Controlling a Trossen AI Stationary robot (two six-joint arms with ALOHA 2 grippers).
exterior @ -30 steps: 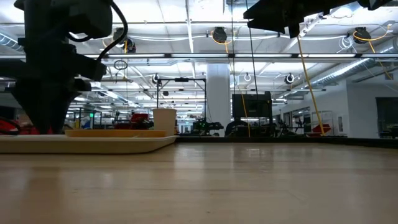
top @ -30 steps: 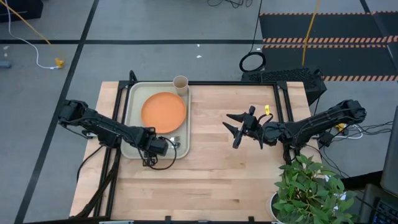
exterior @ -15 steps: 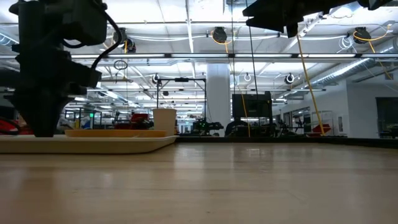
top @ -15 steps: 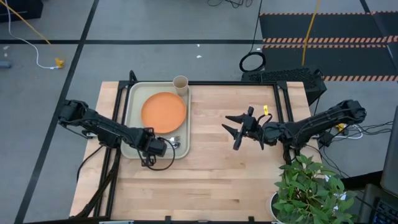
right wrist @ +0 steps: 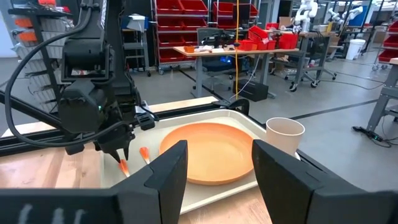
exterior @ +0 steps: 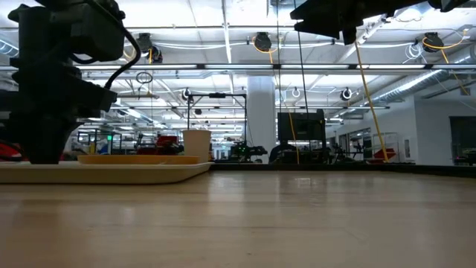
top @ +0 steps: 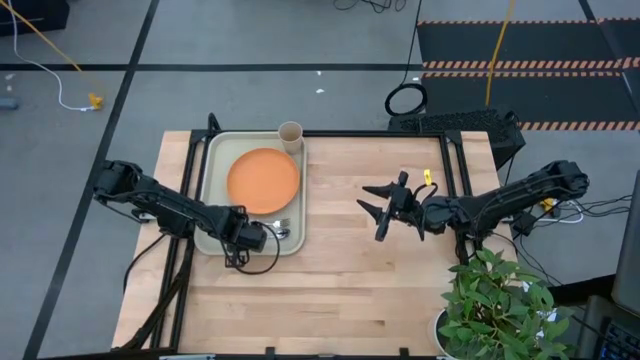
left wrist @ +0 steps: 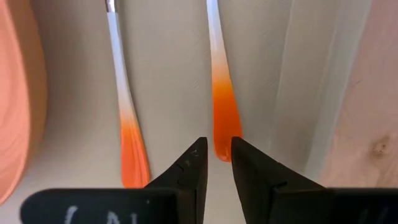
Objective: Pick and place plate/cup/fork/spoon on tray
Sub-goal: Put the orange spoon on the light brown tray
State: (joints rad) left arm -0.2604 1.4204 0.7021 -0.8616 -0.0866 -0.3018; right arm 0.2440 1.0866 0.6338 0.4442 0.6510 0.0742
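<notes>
The pale tray (top: 212,190) lies on the table's left half. The orange plate (top: 263,180) lies flat on it, and the beige cup (top: 290,133) stands upright at its far right corner. Two orange-handled utensils (top: 281,230) lie side by side on the tray floor at its near right corner; their heads are outside the left wrist view, but the high view shows a fork and a spoon. My left gripper (left wrist: 217,146) is narrowly open, low over the tray, its tips on either side of one handle's free end (left wrist: 222,134). My right gripper (top: 372,210) hangs part open above the table's right half.
A potted plant (top: 495,305) stands at the table's near right corner. Bare wood lies between the tray and my right arm. The tray's raised rim (left wrist: 311,93) runs close beside the utensils.
My left gripper has come down a little and narrowed its opening over the two utensils, which lie still on the tray.
</notes>
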